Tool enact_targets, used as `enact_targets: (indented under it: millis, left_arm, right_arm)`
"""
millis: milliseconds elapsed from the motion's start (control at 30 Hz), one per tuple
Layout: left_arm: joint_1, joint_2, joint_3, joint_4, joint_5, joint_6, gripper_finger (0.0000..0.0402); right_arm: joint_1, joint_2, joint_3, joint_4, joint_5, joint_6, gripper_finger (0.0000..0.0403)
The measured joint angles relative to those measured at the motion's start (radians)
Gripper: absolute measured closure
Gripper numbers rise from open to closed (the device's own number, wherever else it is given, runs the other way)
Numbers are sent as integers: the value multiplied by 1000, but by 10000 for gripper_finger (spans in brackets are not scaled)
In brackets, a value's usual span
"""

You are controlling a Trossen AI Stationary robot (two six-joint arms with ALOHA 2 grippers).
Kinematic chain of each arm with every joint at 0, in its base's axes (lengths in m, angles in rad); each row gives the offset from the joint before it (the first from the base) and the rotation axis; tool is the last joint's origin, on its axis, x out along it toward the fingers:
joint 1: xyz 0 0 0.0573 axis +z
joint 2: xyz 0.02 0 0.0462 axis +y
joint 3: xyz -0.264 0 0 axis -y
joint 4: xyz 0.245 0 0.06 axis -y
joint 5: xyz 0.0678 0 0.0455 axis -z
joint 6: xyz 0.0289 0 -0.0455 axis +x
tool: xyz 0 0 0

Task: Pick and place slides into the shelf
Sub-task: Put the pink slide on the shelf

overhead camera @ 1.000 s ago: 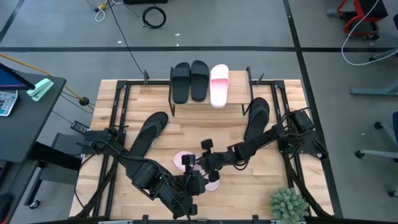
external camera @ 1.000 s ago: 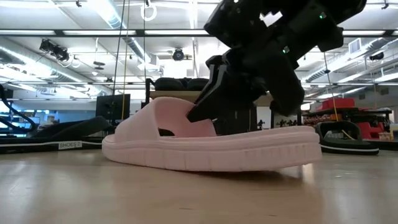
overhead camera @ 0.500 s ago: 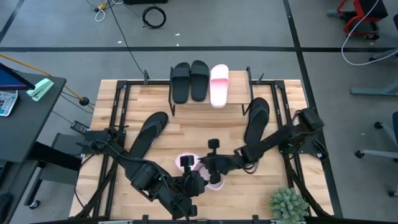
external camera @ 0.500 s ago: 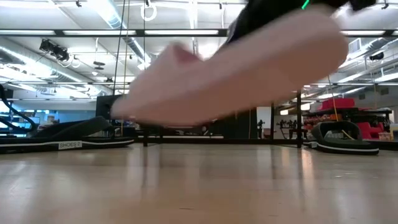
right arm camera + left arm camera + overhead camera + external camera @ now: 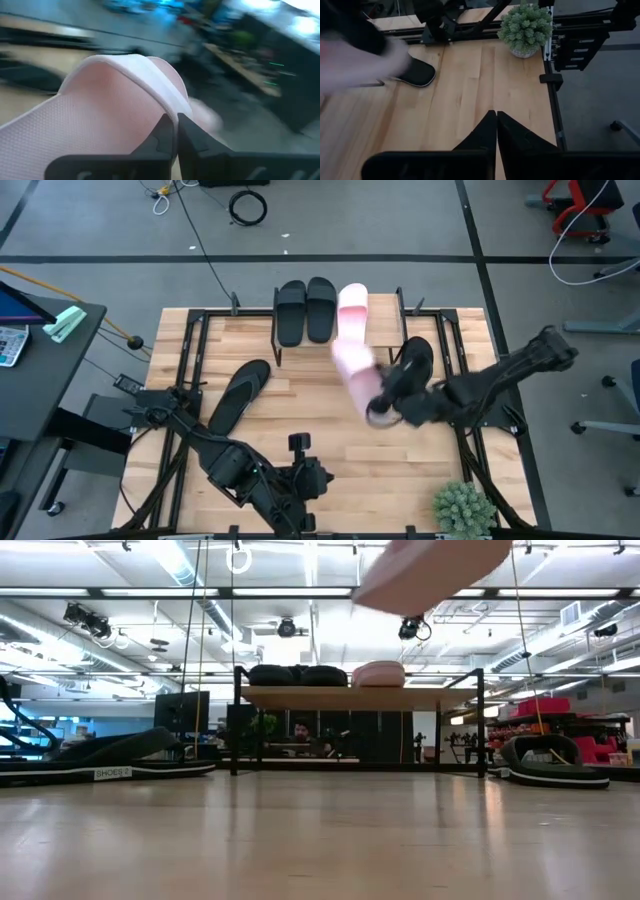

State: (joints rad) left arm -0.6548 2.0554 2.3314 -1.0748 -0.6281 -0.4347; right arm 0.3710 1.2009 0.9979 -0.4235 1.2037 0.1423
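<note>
The right gripper is clamped on a pale pink slide, held above the table just before the wooden-topped black-framed shelf. The shelf carries two black slides and one pink slide. Two more black slides lie on the table, one at the left and one beside the gripper. The left gripper rests with fingers together over the front middle of the table.

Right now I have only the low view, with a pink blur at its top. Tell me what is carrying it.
Observer: The right gripper is shut on the strap of a pink slide, held in the air.
Operator: Give me its position against the shelf.
Observer: From above, it hangs over the table just in front of the shelf, one end close to the shelved pink slide.
Operator: Report the left arm.
Observer: The left gripper is shut and empty, at the table's near edge.
</note>
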Motion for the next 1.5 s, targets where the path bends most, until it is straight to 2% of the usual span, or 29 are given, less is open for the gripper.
enact_targets:
  millis: [100, 233, 433, 567, 700, 900, 1200, 1333, 1500]
  left_arm:
    - [-1, 0, 0, 2, 0, -5, 380]
    - [0, 0, 0, 5, 0, -6, 388]
    - [3, 0, 0, 5, 0, 5, 394]
    - [7, 0, 0, 5, 0, 52, 384]
    - [19, 0, 0, 5, 0, 104, 378]
    - [50, 0, 0, 1, 0, 159, 391]
    - [97, 0, 0, -24, 0, 166, 384]
    - [114, 0, 0, -24, 0, 166, 378]
    - [126, 0, 0, -24, 0, 158, 389]
  right_arm:
    - [-89, -75, 0, -73, 65, 32, 395]
    - [-238, -125, 0, -124, 89, 38, 395]
    - [-466, -104, -27, -140, -10, 25, 395]
    - [-573, -67, -41, -139, -74, -18, 395]
    - [-622, -24, -41, -96, -125, -132, 395]
    - [-688, 37, -41, 5, -215, -264, 395]
    - [-814, 114, -39, 39, -313, -312, 395]
    - [-829, 113, -39, 80, -355, -362, 393]
    - [-830, 113, -41, 114, -410, -415, 396]
